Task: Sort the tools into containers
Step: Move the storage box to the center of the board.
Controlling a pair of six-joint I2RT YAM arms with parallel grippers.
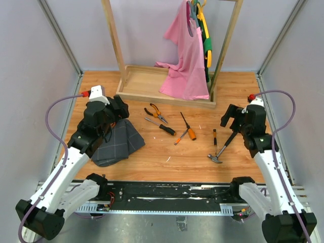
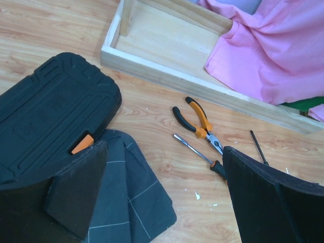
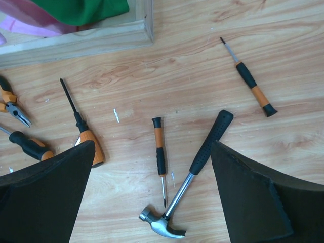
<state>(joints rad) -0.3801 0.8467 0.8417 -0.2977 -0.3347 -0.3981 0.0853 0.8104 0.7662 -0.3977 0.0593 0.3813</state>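
The closed black tool case (image 2: 50,116) with an orange latch (image 2: 82,144) lies on the table, partly on a grey grid-patterned fabric (image 2: 131,187). My left gripper (image 2: 162,202) is open and empty above the fabric's edge. Pliers (image 2: 198,119) and a black-handled screwdriver (image 2: 200,154) lie to its right. My right gripper (image 3: 152,202) is open and empty above the claw hammer (image 3: 192,187) and a small screwdriver (image 3: 161,157). Another small screwdriver (image 3: 251,86) and an orange-handled screwdriver (image 3: 83,131) lie nearby. In the top view, the pliers (image 1: 156,112) and hammer (image 1: 223,148) lie between the arms.
A wooden rack base tray (image 1: 147,83) stands at the back centre with a pink garment (image 1: 185,66) hanging into it. The grey fabric (image 1: 119,144) lies at the left under my left arm. Grey walls close in the left, right and back sides.
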